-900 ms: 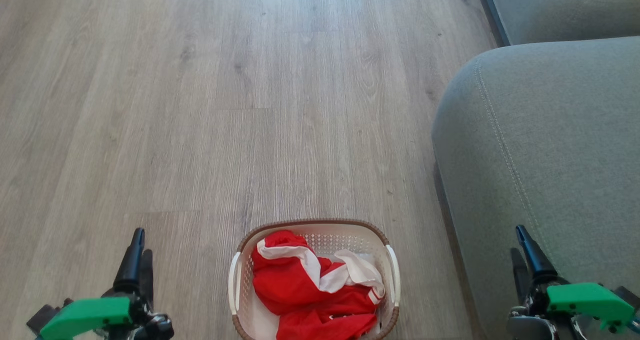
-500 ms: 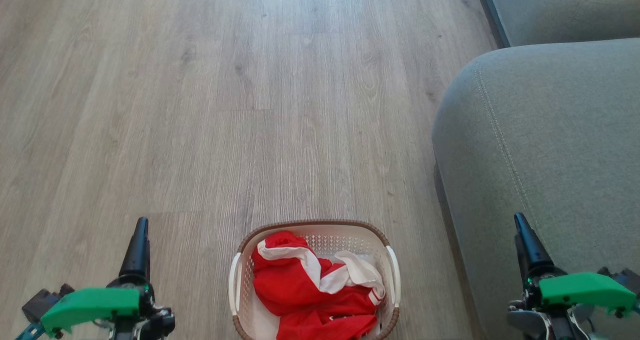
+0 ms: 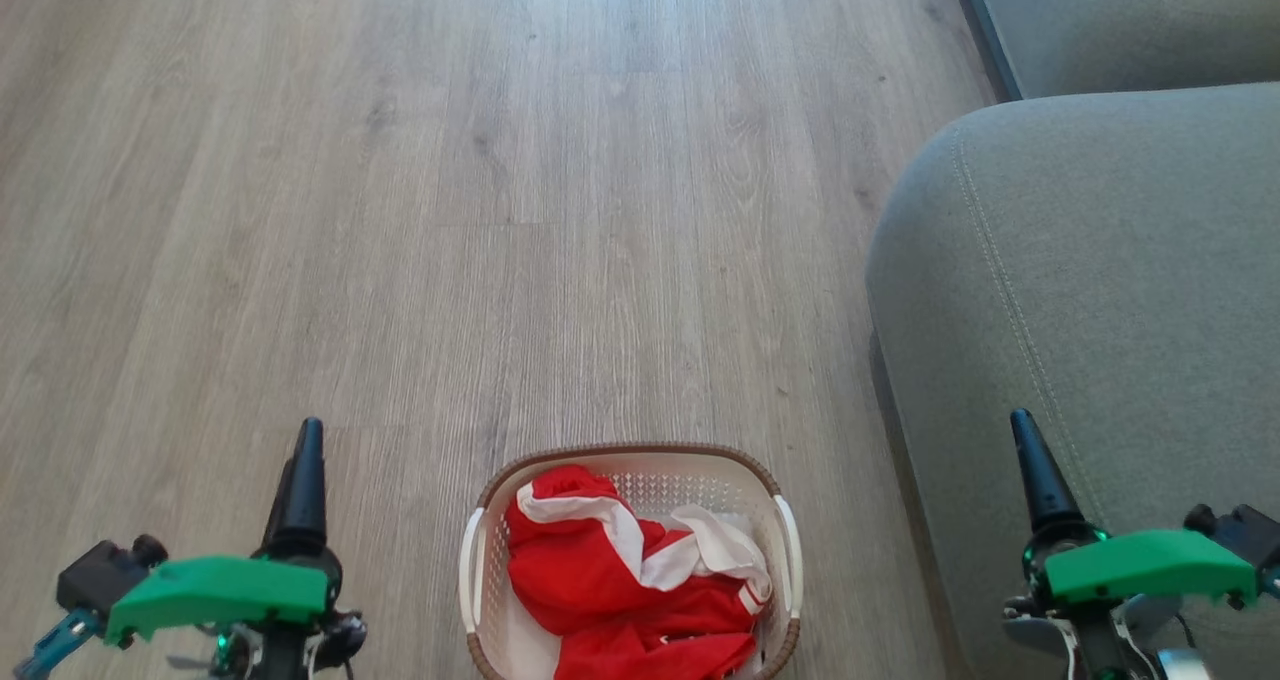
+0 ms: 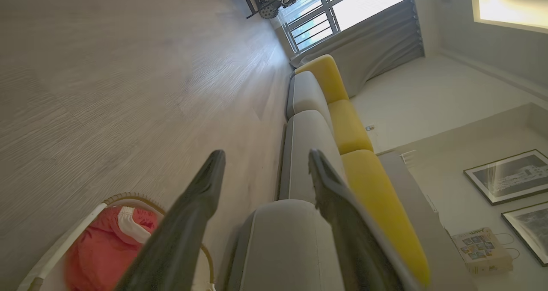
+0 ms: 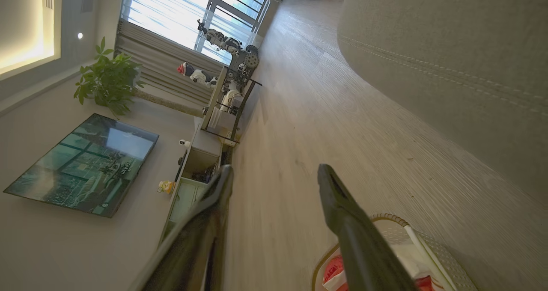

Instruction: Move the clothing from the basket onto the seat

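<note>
Clothing, crumpled red, fills the perforated basket; left hand and right hand both splayed wide.

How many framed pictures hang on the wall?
2, at the left wrist view's lower right: the upper framed picture nearly whole, the lower framed picture cut by the edge. More may be hidden.

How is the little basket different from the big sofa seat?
The basket is small, cream plastic with holes; the seat is huge, grey-green fabric. The basket sits on the floor holding the red clothing; the seat shows no clothes. Both have rounded corners.
</note>
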Robot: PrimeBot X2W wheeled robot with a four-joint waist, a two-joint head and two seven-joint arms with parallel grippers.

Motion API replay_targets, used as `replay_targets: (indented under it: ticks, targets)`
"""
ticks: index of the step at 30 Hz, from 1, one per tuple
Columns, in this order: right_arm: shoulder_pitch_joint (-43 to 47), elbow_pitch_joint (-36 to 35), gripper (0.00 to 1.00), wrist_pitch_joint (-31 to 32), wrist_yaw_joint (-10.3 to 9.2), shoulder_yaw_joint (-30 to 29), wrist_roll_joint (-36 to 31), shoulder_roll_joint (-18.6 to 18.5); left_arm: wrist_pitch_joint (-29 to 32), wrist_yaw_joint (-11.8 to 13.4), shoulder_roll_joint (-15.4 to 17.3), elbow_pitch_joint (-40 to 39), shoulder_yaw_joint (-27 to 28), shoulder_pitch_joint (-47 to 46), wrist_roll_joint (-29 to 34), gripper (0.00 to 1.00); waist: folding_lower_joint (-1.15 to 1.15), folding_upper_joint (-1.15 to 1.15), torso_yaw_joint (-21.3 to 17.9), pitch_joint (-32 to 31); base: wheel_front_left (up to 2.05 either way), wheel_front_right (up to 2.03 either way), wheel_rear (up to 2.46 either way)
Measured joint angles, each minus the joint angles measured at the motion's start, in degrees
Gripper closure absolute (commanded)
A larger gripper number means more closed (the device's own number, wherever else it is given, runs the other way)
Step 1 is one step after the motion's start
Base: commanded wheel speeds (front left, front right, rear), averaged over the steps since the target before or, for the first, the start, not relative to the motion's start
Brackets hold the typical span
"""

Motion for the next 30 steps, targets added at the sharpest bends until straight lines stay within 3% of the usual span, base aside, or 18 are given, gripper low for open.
replay_targets:
  ticks: [30]
  targets:
    - [0.12,-0.91,0.00,-4.78,0.00,3.66,-23.38,-0.03,-4.76,3.88,1.05,-2.25,-4.19,4.15,25.49,0.00,0.00,0.00,0.21,-0.89,0.00,0.00,0.00]
